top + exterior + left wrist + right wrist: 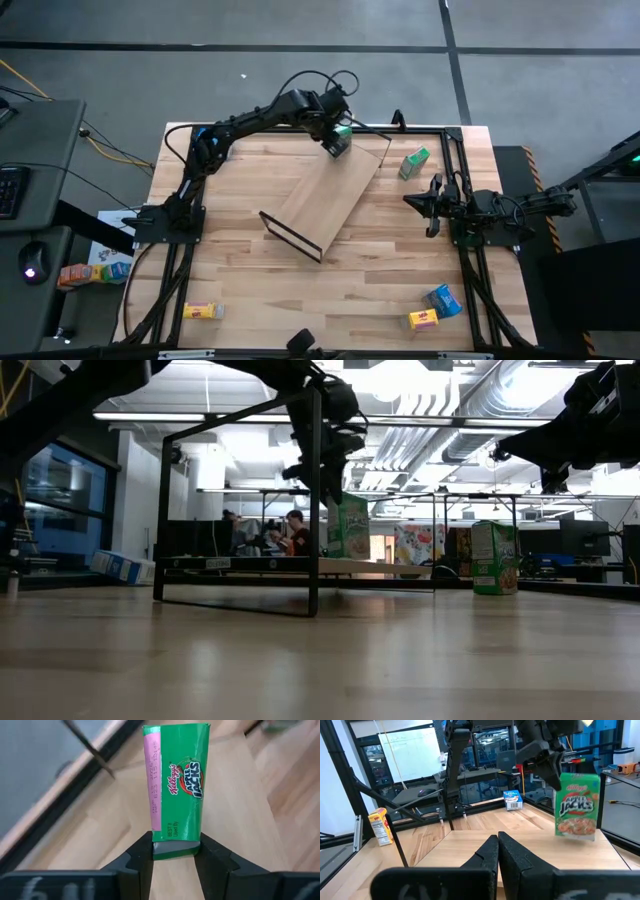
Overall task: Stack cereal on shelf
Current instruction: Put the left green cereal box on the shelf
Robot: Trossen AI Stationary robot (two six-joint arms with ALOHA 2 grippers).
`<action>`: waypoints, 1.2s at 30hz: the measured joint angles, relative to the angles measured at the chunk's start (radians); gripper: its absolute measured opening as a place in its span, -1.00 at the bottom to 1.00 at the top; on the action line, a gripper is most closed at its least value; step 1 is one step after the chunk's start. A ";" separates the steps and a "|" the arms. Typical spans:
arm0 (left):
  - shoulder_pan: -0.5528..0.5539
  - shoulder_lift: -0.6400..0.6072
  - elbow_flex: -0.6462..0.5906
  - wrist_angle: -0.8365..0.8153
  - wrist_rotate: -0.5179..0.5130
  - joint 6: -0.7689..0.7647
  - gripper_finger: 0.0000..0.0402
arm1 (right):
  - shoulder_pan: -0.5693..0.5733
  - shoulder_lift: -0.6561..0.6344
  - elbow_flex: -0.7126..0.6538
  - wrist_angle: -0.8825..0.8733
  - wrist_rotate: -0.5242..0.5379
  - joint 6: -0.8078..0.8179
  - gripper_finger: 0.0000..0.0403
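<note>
Green cereal box [177, 785], upright at the shelf's [335, 195] far end: left gripper [172, 855] is clamping its upper end and risking a topple if pulled askew, while right gripper [497, 851] is waiting, pinched together, right.

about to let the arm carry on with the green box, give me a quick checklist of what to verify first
1. Left claw shut on the green cardboard Apple Jacks box: ok, fingers press both sides of its end.
2. Held box over the long light-wood shelf board: ok, at the board's far end.
3. Box resting on the board: cannot tell; the right wrist view suggests it hangs just above.
4. Box upright: ok in the low view.
5. Right claw out of the way: ok, shut and parked at the table's right side.
6. Second green box clear of the path: ok, standing on the tabletop beside the board.
</note>
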 joint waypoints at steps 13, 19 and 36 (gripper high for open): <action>-0.027 -0.005 -0.031 -0.004 -0.127 -0.049 -0.47 | 0.000 0.001 0.000 0.000 0.000 0.000 -1.00; -0.027 -0.008 -0.077 0.005 -0.167 -0.075 -0.47 | 0.000 0.001 0.000 0.000 0.000 0.000 -1.00; -0.054 -0.007 -0.096 0.084 -0.163 -0.046 -0.46 | 0.000 0.001 0.000 0.000 0.000 0.000 -1.00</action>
